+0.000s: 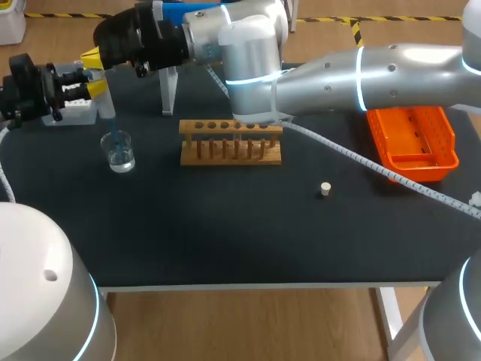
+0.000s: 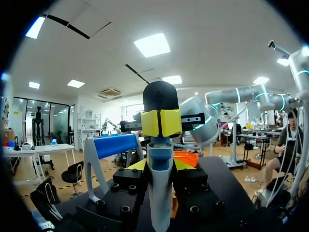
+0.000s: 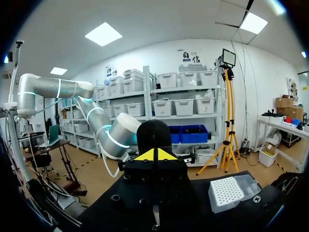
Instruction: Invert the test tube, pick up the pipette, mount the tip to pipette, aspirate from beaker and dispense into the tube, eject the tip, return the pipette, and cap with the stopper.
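Left gripper [image 2: 160,166]: clamped on our pipette [image 2: 160,193] — white barrel, blue collar, upright.
Right gripper [image 2: 161,123]: fingers together, at the pipette's top.
Head view only: we see the pipette's blue tip down in the beaker [image 1: 119,150] — near the rack [image 1: 231,143].

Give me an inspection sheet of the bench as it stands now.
Surface: black table top, nothing spilled seen.
Job's things: clear glass beaker holding liquid, below the white-and-blue pipette; wooden test tube rack; small white stopper lying loose; orange plastic tray.
Clutter: nothing seen.
Grippers: left gripper shut on the pipette; right gripper shut, tips at the pipette's top.
Cables: white braided cable trailing across the table top.
Surroundings: shelves of white bins, other robot arms, a person seated nearby.
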